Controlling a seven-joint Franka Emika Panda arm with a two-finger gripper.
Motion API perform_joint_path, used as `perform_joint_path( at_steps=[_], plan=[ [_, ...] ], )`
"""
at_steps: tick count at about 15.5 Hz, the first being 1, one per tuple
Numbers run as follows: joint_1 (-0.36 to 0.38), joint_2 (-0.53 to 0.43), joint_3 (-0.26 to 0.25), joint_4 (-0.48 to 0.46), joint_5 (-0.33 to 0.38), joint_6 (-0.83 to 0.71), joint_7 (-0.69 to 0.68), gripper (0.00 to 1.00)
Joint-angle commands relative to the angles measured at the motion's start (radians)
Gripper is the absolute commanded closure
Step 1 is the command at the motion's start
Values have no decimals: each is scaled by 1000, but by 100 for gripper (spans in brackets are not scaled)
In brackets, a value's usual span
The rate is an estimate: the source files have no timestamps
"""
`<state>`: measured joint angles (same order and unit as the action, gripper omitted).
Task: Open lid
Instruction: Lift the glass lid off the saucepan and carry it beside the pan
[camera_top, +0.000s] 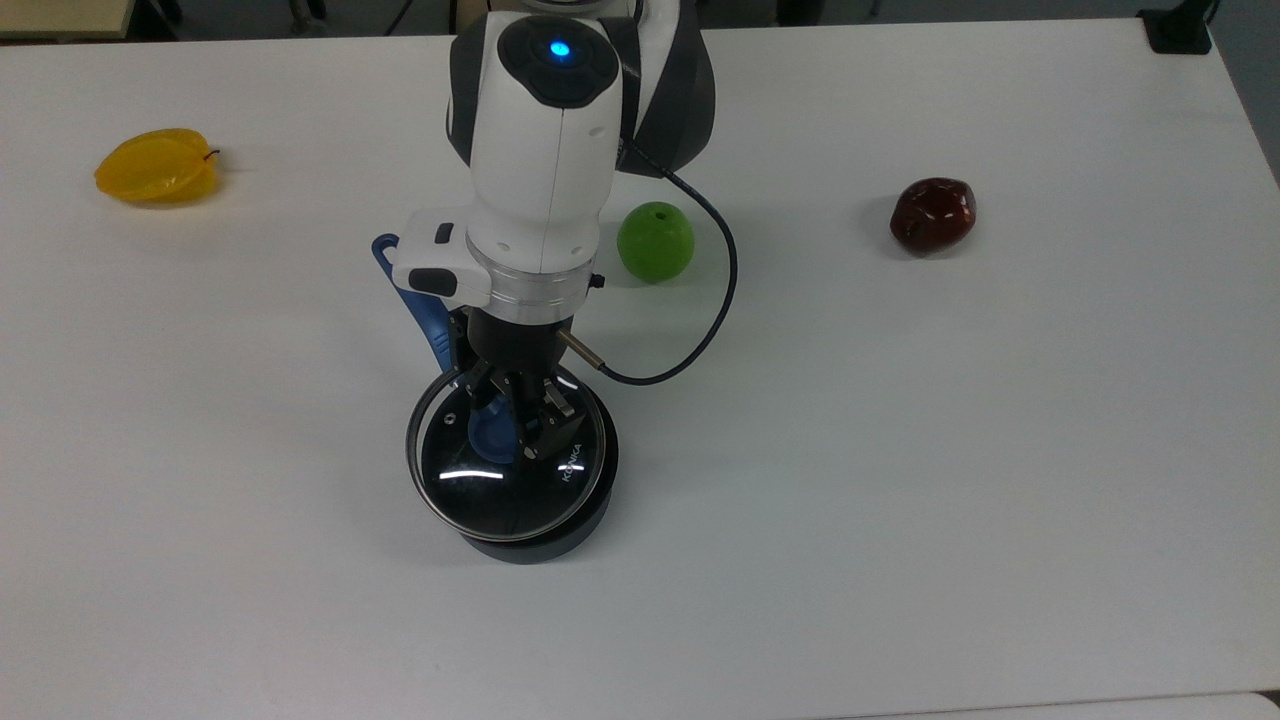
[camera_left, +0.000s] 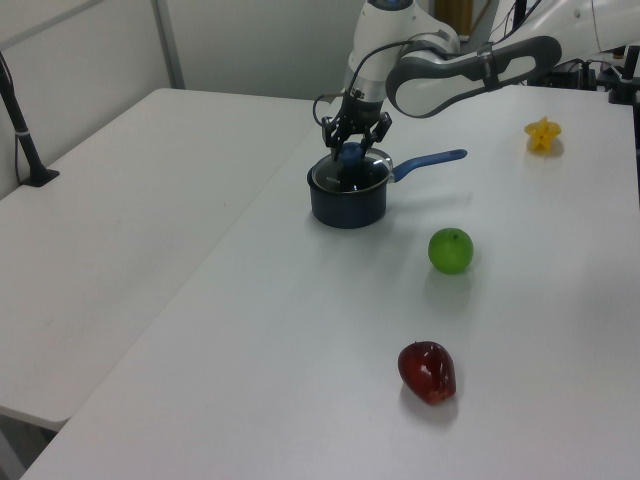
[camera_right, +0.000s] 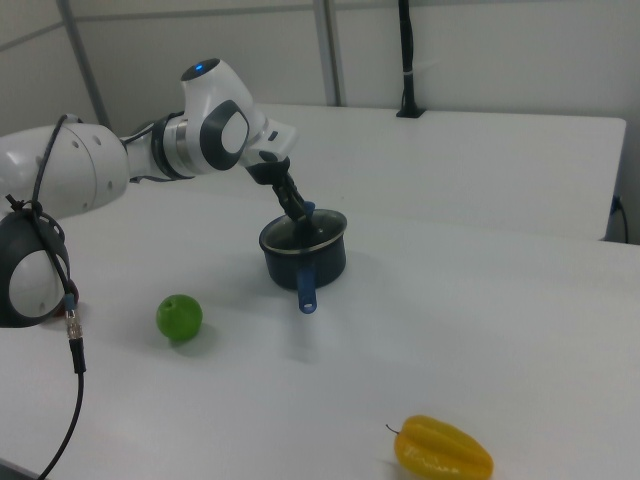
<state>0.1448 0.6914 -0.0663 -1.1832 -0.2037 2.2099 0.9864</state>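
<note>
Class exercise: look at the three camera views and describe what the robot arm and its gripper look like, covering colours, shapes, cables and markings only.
The arm has rounded white shells with dark grey joints, a lit blue light on a black cap, and a silver ring at the wrist. A white-and-black box sits at the wrist, and a dark cable loops beside it. The gripper is small and black.

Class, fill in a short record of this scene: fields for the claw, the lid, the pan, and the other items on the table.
claw: closed on the lid's blue knob
lid: round clear glass lid with metal rim, raised slightly and shifted toward the top view's left of the pan
pan: black saucepan with blue handle, standing on the white table
other items: green apple, dark red apple, yellow starfruit, each apart from the pan
</note>
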Motion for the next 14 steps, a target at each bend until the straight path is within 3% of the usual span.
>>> perform_joint_path(
  at_steps=[1, 5, 7, 12, 14],
  plan=[
    [-1, -88, -13, -9, 1, -4, -37, 64],
    [-62, -189, -1, -134, 15, 10, -72, 65],
    [-111, -217, 6, -177, 64, 14, -119, 65],
    [-293, -222, 37, -213, 159, 27, -293, 65],
    [-344, -219, 39, -266, 181, 140, -348, 65]
  ],
)
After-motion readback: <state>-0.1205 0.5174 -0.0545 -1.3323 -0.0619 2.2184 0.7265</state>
